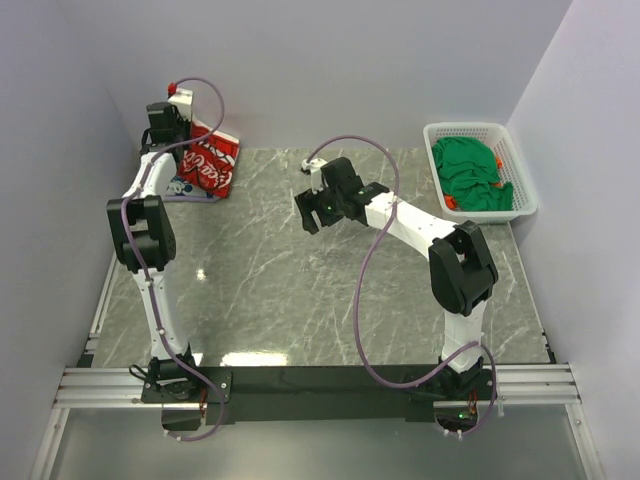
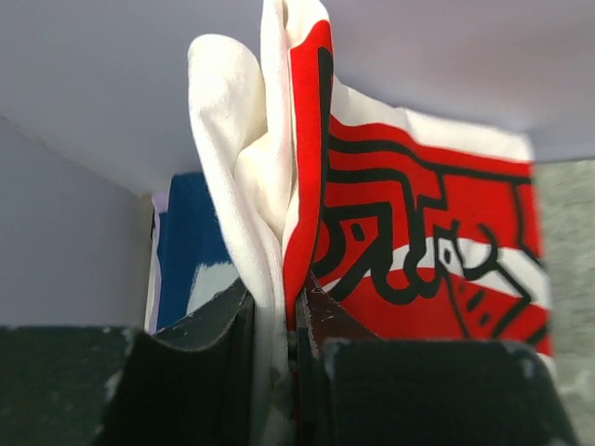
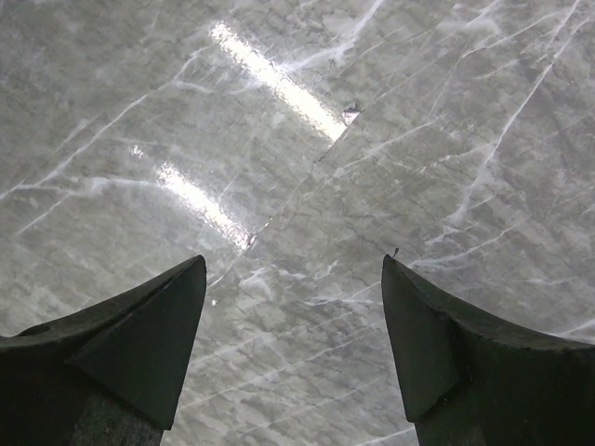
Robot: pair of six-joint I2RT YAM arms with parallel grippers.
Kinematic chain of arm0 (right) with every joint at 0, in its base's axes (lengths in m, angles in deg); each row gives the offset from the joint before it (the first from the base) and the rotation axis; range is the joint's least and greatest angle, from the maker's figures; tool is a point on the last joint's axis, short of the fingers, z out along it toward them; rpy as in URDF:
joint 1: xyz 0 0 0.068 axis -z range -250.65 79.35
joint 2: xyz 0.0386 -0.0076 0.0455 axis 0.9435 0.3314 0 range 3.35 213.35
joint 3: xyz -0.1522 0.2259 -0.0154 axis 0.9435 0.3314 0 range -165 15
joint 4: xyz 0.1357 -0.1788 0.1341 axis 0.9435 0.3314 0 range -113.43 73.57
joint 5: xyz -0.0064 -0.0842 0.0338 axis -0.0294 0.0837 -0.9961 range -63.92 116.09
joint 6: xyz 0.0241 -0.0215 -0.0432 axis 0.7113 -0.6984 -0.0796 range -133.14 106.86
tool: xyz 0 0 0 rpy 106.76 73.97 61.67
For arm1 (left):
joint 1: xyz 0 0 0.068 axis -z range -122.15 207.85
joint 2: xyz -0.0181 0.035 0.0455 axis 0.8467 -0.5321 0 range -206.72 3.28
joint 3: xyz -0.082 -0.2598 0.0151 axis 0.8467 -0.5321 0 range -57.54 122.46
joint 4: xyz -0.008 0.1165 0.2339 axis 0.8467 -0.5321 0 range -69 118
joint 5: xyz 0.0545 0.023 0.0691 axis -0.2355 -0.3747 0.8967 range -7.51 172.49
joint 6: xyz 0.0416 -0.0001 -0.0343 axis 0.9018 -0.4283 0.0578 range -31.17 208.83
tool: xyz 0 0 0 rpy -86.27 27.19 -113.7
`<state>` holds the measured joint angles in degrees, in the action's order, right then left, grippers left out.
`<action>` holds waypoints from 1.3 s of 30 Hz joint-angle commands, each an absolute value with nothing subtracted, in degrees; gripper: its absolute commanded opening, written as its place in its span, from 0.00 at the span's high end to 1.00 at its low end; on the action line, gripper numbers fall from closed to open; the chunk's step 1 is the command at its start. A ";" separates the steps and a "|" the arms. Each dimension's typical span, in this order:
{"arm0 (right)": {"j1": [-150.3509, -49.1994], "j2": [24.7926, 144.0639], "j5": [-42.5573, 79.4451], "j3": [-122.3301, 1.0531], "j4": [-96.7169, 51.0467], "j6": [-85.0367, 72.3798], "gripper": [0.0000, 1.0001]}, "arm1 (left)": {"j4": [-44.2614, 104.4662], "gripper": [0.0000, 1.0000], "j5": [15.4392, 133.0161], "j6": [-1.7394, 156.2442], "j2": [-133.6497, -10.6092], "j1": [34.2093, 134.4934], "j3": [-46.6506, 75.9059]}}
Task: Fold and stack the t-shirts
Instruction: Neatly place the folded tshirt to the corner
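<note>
The white t-shirt with red print (image 1: 212, 160) hangs at the table's far left corner. My left gripper (image 1: 170, 118) is shut on its white edge and holds it up. In the left wrist view the white cloth (image 2: 270, 307) is pinched between the jaws, the red print (image 2: 418, 251) to the right. A navy t-shirt (image 1: 183, 186) lies under it on the table; it shows blue in the left wrist view (image 2: 191, 242). Green t-shirts (image 1: 470, 172) fill the basket. My right gripper (image 1: 309, 213) is open and empty over the bare table (image 3: 307, 167).
A white lattice basket (image 1: 525, 180) stands at the far right of the marble table (image 1: 320, 290). Grey walls close in the left, back and right sides. A metal rail (image 1: 320, 385) runs along the near edge.
</note>
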<state>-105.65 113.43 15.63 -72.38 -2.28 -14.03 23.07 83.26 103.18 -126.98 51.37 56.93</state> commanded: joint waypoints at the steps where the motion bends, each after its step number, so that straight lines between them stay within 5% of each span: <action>1: -105.98 114.18 15.01 -74.74 -2.25 -13.76 0.18 | 27.65 0.99 83.28 104.04 -128.12 49.42 59.35; 30: -105.98 115.93 14.66 -74.83 -2.25 -13.58 0.18 | 32.04 0.98 88.99 102.19 -136.56 44.05 61.64; 33: -105.98 115.76 14.66 -74.74 -2.16 -13.58 0.18 | 31.08 0.94 89.34 102.10 -137.70 43.27 63.13; 39: -105.98 115.58 14.57 -74.91 -1.90 -13.67 0.18 | 30.29 0.67 87.42 100.70 -137.26 41.33 64.36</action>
<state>-105.65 116.16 14.99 -72.86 -1.65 -14.03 27.51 85.52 101.19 -138.10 44.16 60.65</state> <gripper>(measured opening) 0.820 0.309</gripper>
